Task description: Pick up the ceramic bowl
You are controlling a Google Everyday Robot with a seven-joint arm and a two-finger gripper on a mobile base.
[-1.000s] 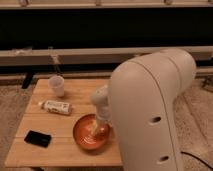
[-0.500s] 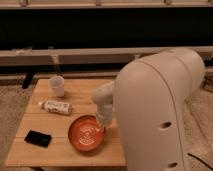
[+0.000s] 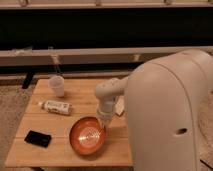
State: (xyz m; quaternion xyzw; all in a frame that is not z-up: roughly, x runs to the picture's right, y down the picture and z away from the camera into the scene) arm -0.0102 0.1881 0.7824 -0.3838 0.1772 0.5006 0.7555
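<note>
Gripper [image 3: 105,125] down at the right rim of the ceramic bowl [image 3: 87,136], hanging from the pale wrist housing just above it. Fingers hidden between wrist and rim: closed together, but cannot tell whether anything is truly clamped. Bowl showing its copper-orange inside tipped toward the camera, right edge looking raised against the gripper, left and lower edge near or on the wooden table [image 3: 70,156]. Contact at the rim likely, hold unconfirmed.

Step in hand, by judgement: securing a rim pinch and starting the lift. To do well: one finger inside the wall, one outside, seated deep past the lip before any rise. Straight up, slow, no sideways drag. Glazed ceramic apt to slip from a shallow bite; a tilted bowl apt to swing or pivot out. Pause just off the wood, check for sag.

Surroundings, all placed from the bowl: black flat object [image 3: 38,138] to the left, near the table's front edge. Lying bottle [image 3: 56,107] up and left, apart. Clear cup [image 3: 57,86] farther up and left, toward the far edge. White paper [image 3: 120,105] just beyond the gripper, up and right. Large robot body [image 3: 172,117] to the right, hiding that end of the table.
</note>
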